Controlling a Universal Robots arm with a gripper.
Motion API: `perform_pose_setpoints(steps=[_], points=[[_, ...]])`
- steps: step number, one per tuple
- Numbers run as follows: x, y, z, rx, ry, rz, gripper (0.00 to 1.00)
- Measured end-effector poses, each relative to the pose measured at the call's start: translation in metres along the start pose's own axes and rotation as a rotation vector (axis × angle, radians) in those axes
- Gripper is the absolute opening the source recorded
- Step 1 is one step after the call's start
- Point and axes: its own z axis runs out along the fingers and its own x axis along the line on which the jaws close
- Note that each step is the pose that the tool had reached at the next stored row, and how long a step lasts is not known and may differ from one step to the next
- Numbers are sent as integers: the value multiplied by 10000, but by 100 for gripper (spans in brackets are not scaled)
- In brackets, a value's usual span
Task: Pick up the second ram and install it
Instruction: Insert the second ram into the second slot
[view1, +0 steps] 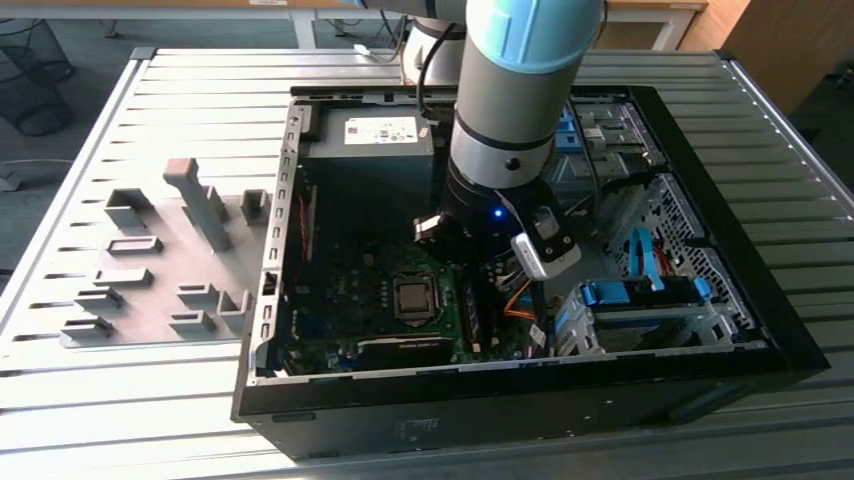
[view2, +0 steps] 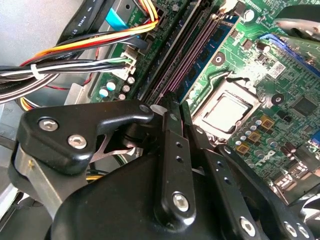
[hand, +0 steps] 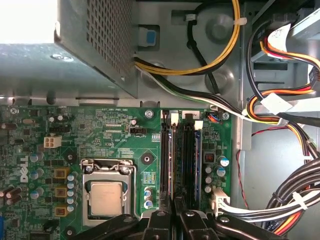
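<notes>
The second ram (view2: 216, 40), a thin blue-green board with black chips, stands on edge in the long slot second from the processor socket (view2: 225, 112). Its near end runs in between my fingertips. My gripper (view2: 178, 106) hangs low over the motherboard, its two black fingers (view2: 172, 150) drawn close with only a narrow slit between them. In the first wrist view the gripper (hand: 175, 202) sits right over the slot row, in line with the ram (hand: 170, 160). Another ram stands in one of the other slots (view2: 167, 67). In the exterior view the arm (view1: 514, 120) reaches down into the open computer case (view1: 747, 330).
Bundled cables (hand: 280, 115) crowd the side of the slots away from the socket (hand: 106, 197). The metal power supply (hand: 95, 45) stands beyond the board. Grey fixture blocks (view1: 174, 250) sit on the table at the exterior view's left. Blue drive brackets (view1: 641, 295) fill the case's right.
</notes>
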Motion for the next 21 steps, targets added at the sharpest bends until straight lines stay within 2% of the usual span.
perform_pose_setpoints(steps=[4,8,14,21], points=[[0,0,3,-3,7,94,14],[-9,-4,3,-25,44,106,14],[-12,-10,3,-140,74,162,14],[-11,-15,-31,-146,82,167,14]])
